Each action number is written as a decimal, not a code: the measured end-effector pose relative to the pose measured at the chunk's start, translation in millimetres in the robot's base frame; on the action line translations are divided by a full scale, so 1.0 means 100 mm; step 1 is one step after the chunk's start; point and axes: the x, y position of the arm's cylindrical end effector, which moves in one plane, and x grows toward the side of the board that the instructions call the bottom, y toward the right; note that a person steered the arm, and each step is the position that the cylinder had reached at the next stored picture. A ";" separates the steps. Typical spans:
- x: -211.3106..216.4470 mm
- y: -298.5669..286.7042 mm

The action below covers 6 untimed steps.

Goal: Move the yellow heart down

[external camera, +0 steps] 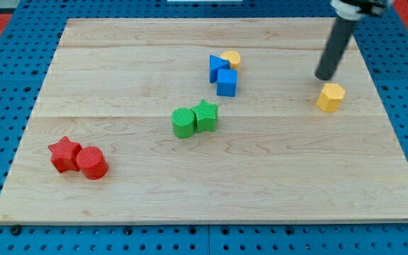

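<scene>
Eight blocks on the board: two red (77, 158), two green (195, 119), two blue (222, 75), two yellow (330, 97).

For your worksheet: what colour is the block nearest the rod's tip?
Yellow, just below my tip; camera view.

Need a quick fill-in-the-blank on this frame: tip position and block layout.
My tip sits just above the ____ block at the view's right.
The green star touches a green ____.
Both red blocks lie at the view's lower ____.
The blue cube lies toward the view's ____ from the green star.

Missing: yellow; cylinder; left; top
</scene>
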 end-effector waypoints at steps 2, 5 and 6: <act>-0.51 -1.48; 0.25 -0.95; -0.15 -1.45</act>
